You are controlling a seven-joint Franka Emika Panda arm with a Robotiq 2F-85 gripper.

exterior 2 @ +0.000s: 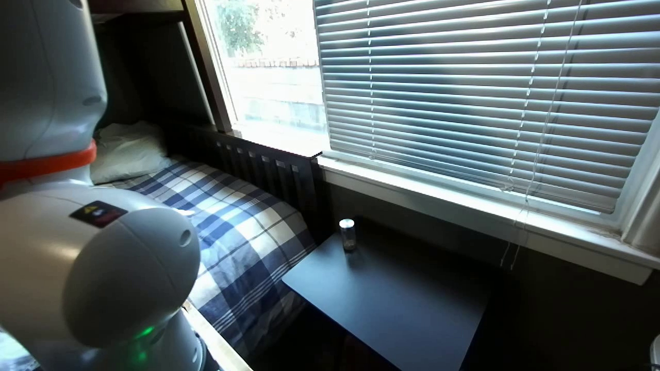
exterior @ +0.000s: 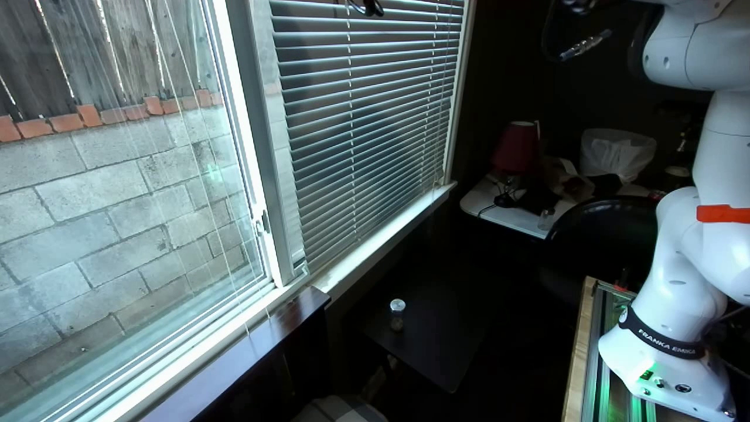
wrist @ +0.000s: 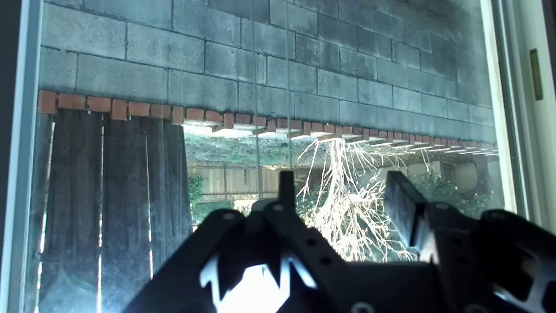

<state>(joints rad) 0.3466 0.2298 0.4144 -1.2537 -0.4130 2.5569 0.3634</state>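
Observation:
Both fingers of my gripper [wrist: 340,184] rise from the lower part of the wrist view, well apart, with bare space between them. Behind them is the window pane [wrist: 208,74], through which a block wall and a leafless tree appear upside down. How far the fingers are from the glass I cannot tell. A small shiny can or jar [exterior 2: 348,237] stands upright on a dark table [exterior 2: 402,299], away from the arm, in both exterior views. Only the white arm [exterior: 679,281] shows clearly there; a dark piece at the top edge cannot be made out.
Blinds [exterior 2: 464,103] cover part of the window above a white sill [exterior: 381,240]. A bed with a plaid cover [exterior 2: 242,226] lies beside the arm's base. A white side table [exterior: 486,199] bears a red lamp [exterior: 515,146], and a black chair [exterior: 609,234] stands near it.

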